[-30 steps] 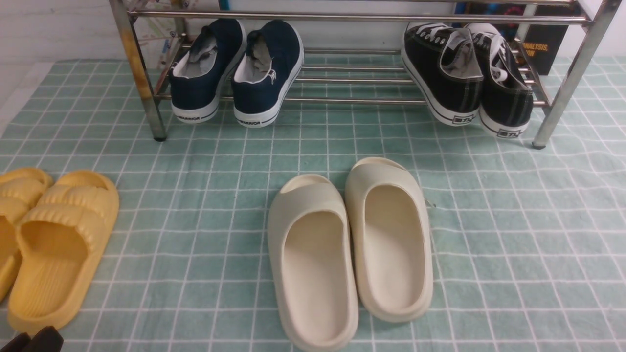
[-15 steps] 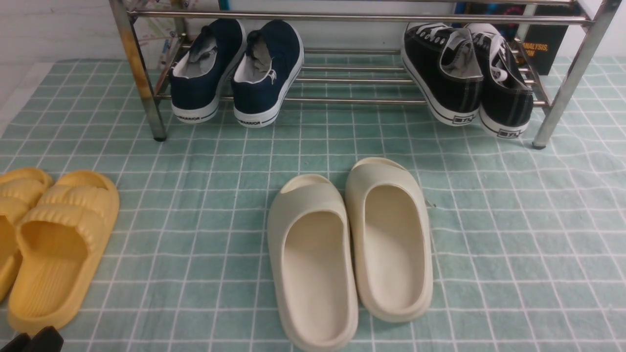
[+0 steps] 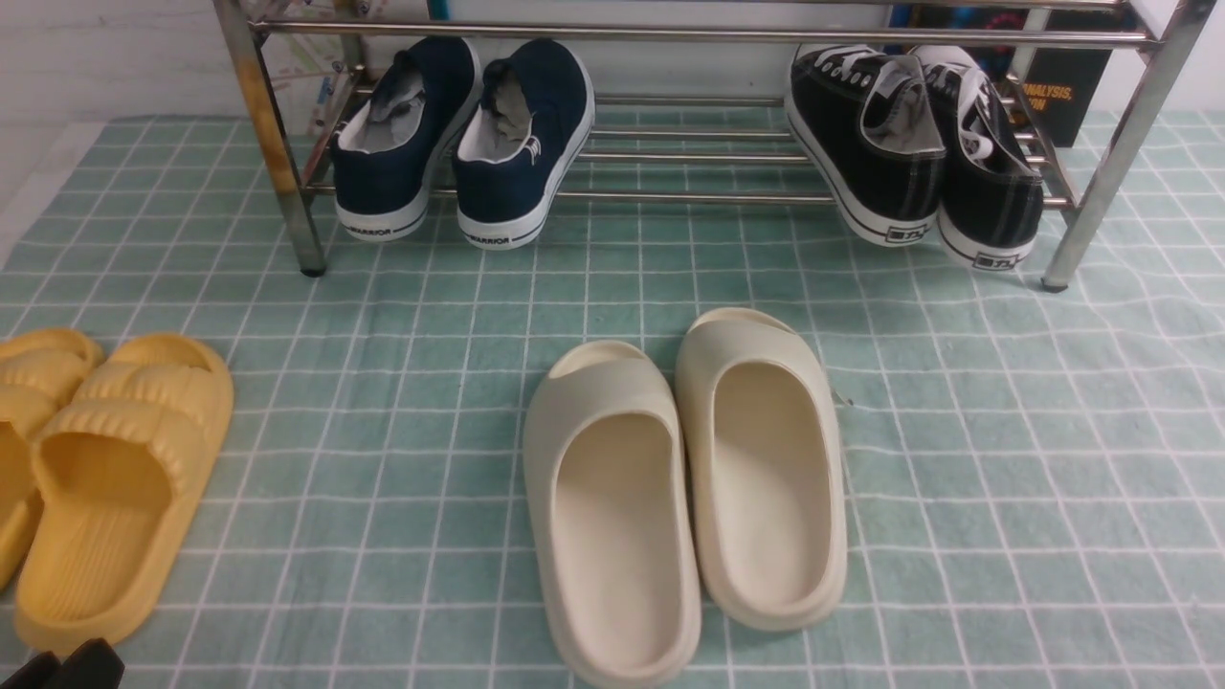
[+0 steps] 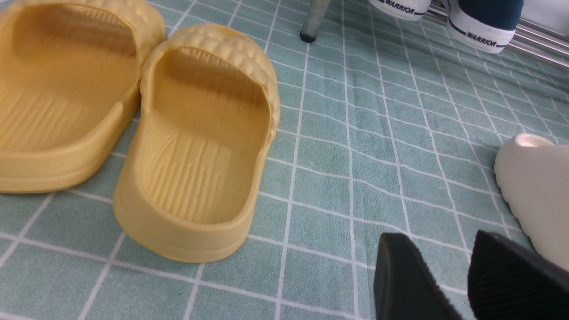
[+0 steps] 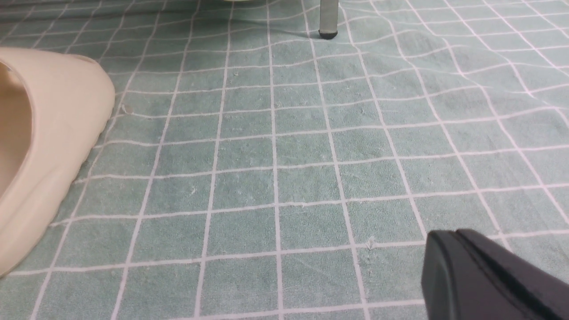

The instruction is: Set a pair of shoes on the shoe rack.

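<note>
The pair of shoes, two black canvas sneakers with white laces [image 3: 885,144] [image 3: 991,182], rests on the lower bars at the right end of the chrome shoe rack [image 3: 670,36], heels toward me and tilted down. My left gripper [image 3: 62,667] shows only as dark tips at the bottom left corner of the front view. In the left wrist view the left gripper [image 4: 438,240] stands open over the cloth, with nothing between its fingers. My right gripper [image 5: 449,240] is shut and empty, low over bare cloth; the front view does not show it.
Navy slip-on shoes [image 3: 459,134] sit on the rack's left end. Cream slippers [image 3: 684,478] lie mid-cloth, yellow slippers [image 3: 105,469] at the left, close to my left gripper. A rack leg [image 5: 329,20] stands ahead of my right gripper. Green checked cloth [image 3: 1005,478] covers the surface.
</note>
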Available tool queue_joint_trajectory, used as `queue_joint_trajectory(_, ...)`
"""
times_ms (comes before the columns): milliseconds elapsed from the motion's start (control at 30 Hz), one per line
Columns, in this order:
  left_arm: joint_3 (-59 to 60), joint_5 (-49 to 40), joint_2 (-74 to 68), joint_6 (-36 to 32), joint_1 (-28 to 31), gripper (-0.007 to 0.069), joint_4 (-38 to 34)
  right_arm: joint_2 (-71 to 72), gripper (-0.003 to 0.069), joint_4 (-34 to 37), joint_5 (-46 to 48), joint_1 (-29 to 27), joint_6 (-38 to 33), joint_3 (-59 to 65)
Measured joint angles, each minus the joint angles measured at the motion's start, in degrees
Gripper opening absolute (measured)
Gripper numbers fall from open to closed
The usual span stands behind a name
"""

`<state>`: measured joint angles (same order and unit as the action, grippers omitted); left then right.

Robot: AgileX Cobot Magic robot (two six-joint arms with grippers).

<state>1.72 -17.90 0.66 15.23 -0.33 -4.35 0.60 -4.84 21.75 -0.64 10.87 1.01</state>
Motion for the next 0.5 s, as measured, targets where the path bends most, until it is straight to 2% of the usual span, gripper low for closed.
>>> queue_joint_trajectory(500,0.00,0.00,0.00,0.00,0.00,0.0240,0.00,0.00,0.0006,0.00,0.06,0.00,0.00,0.00)
